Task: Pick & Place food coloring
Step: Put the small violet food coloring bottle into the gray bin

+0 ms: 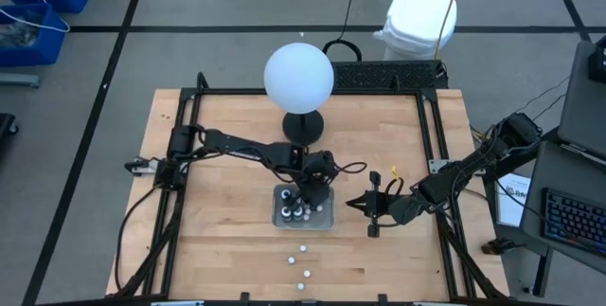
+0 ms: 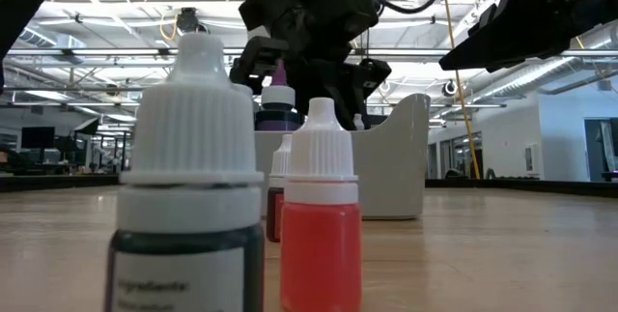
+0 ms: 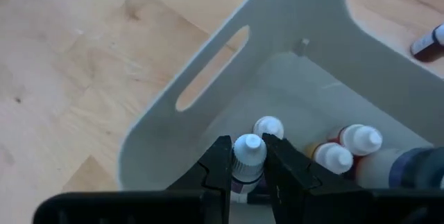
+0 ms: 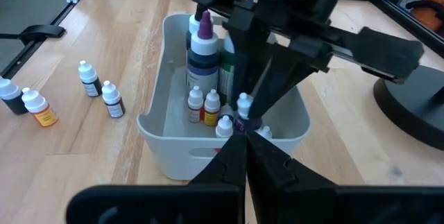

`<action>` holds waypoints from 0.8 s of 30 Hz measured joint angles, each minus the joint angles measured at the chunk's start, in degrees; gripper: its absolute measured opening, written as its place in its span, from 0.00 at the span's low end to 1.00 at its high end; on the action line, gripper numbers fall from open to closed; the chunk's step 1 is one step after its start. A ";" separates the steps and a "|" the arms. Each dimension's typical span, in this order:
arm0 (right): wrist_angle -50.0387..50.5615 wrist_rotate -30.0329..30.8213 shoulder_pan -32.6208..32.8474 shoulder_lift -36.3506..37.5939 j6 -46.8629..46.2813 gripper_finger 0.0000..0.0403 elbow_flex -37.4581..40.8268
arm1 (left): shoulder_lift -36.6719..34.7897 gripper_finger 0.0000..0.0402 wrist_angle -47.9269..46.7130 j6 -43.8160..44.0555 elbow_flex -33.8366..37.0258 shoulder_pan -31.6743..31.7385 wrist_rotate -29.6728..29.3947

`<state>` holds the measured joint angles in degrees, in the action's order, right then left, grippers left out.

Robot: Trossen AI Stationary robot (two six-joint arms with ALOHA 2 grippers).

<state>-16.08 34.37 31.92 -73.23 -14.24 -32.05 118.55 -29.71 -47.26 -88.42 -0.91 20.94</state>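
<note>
The food coloring is a set of small bottles. Several stand in the grey tray [image 1: 284,213]: tall dark ones with white or purple tips [image 4: 203,50] and small white-capped ones [image 4: 202,106]. Others stand loose on the table toward its near edge [image 1: 298,261], [image 4: 100,89], and two of these fill the front of the low view [image 2: 193,167], [image 2: 321,215]. My left gripper [image 1: 308,195] reaches down into the tray, shut on one small bottle [image 3: 248,156]. My right gripper [image 1: 354,203] waits shut just right of the tray, pointing at it [image 4: 243,146]. My left gripper pinches a small white-capped bottle between its two fingers [image 3: 220,161], just below the cap [image 3: 248,148]. The fingers come from above, pointing down into the tray. The bottle stands upright inside the tray by its wall [image 4: 244,107]; whether its base rests on the tray floor is hidden.
A big white globe on a black base [image 1: 299,77] stands behind the tray toward the far edge. The tray has a slot handle in its end wall [image 3: 211,68]. Bare wood lies left of the tray and in the near-right corner. Black rails frame the table [image 1: 431,154].
</note>
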 joint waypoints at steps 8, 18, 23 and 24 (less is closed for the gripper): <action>-0.38 0.00 0.00 0.00 -0.02 0.00 0.00 | 0.36 0.17 -0.41 0.84 0.02 -0.60 -2.25; -0.39 0.00 -0.01 0.00 -0.02 0.00 0.00 | 0.30 0.22 0.01 4.80 0.02 -0.29 -4.02; -0.42 0.00 -0.01 0.00 -0.02 0.00 0.00 | 0.30 0.30 0.07 6.40 0.02 -0.33 -4.09; -0.42 0.00 -0.02 0.00 -0.02 0.00 0.00 | 0.30 0.31 0.09 6.49 0.02 -0.33 -4.06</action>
<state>-16.49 34.37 31.90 -73.23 -14.26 -32.05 118.85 -29.63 -40.78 -88.40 -1.23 16.88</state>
